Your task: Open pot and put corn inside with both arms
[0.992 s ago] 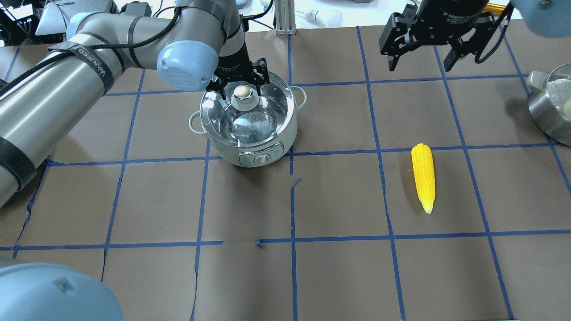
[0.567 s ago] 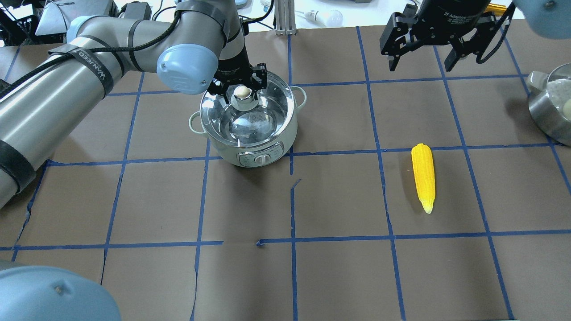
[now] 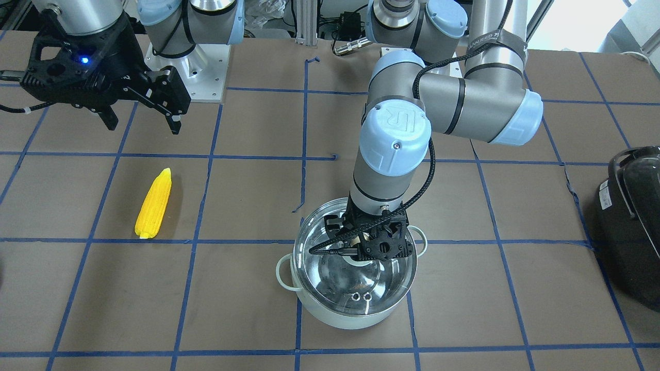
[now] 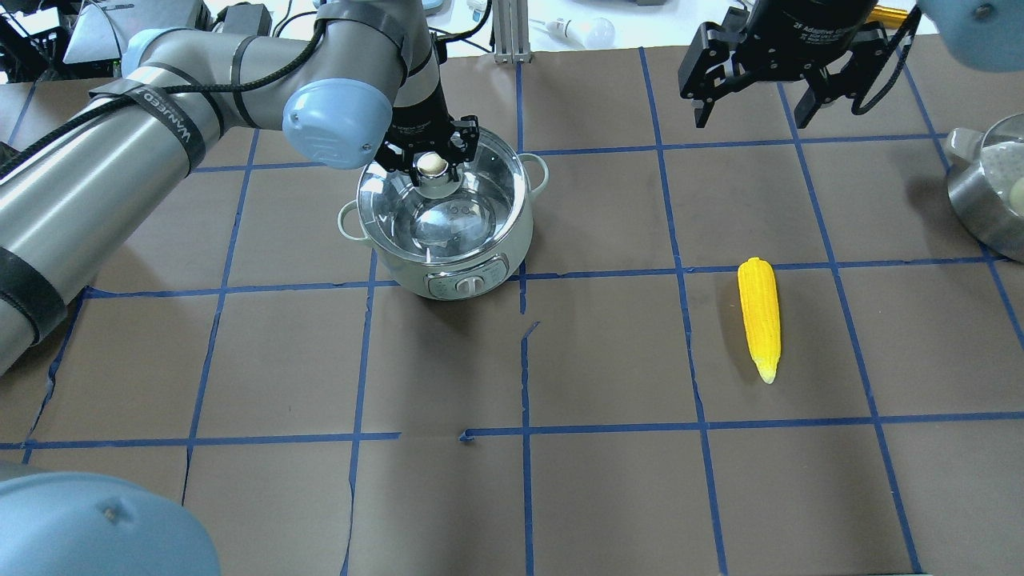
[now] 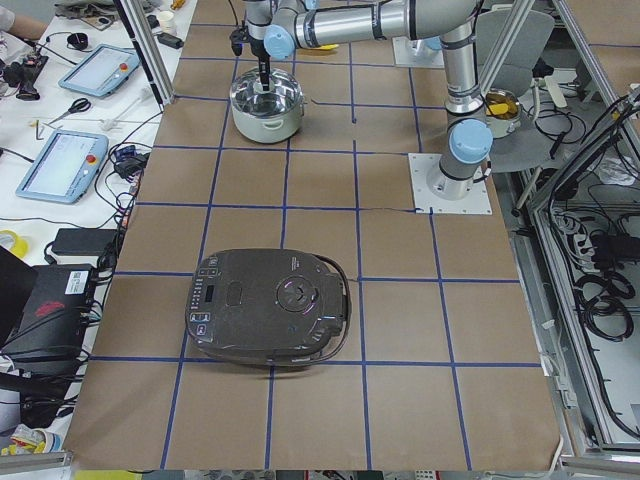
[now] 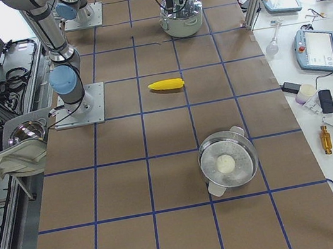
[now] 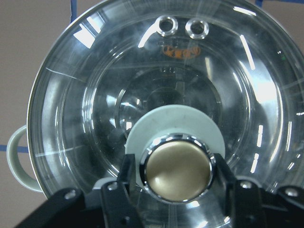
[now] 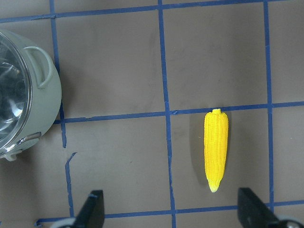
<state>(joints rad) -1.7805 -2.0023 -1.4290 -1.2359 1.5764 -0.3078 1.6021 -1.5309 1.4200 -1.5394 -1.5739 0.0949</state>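
The pale mint-green pot (image 4: pixel 472 276) stands at the table's back left with its glass lid (image 7: pixel 95 118) on it. My left gripper (image 4: pixel 433 164) reaches straight down onto it, part open around the lid's brass-topped knob (image 7: pixel 178 173), one finger on each side. It also shows in the front view (image 3: pixel 368 247). The yellow corn (image 4: pixel 758 316) lies flat on the brown table to the right, point toward the robot. My right gripper (image 4: pixel 754 120) hangs open and empty high above the table beyond the corn, which shows between its fingertips in the right wrist view (image 8: pixel 216 149).
A large black appliance (image 3: pixel 631 221) sits at the table's end on my left. A steel pot with a round white thing in it stands at the right edge. Blue tape lines grid the brown table cover (image 4: pixel 608 352).
My left gripper's fingers have closed in from wide apart around the lid knob. The right gripper, the corn and the pot have stayed where they were.
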